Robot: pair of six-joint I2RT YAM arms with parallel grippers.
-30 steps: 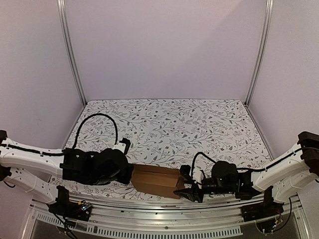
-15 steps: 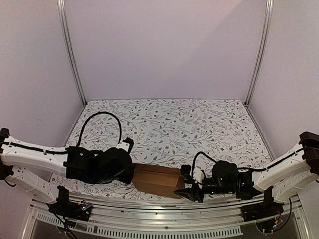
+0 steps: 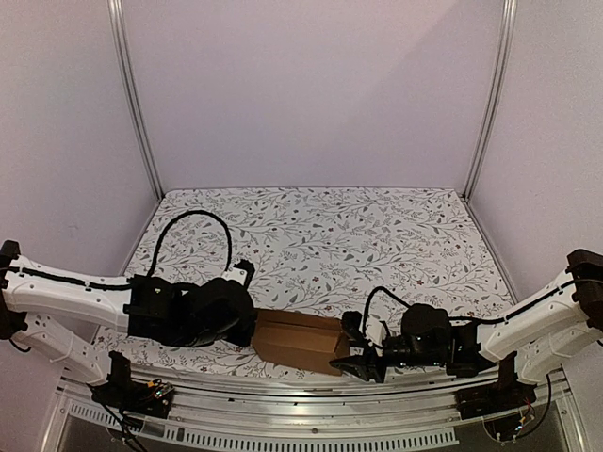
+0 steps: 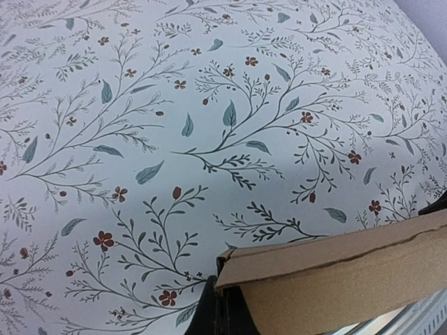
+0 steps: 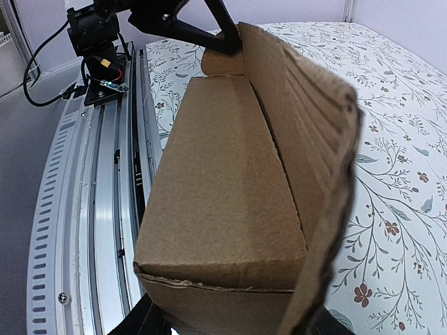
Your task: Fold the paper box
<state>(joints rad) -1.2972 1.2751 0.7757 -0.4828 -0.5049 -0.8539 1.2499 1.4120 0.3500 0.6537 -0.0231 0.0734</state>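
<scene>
The paper box is a brown oblong held above the floral tablecloth near the front edge. My left gripper is shut, and its joined fingertips press against the box's left end corner. My right gripper grips the right end, one finger on each side of the box. A long flap stands loose along the box's far side. At the box's far end in the right wrist view, the left gripper touches a small end flap.
A ribbed aluminium rail runs along the table's front edge, just in front of the box. The floral cloth reaches back to pale walls and metal posts. The left arm's base and cable sit on the rail.
My left arm has slid slightly right, its shut fingertips still against the box's left end. The right gripper and the box have barely moved.
</scene>
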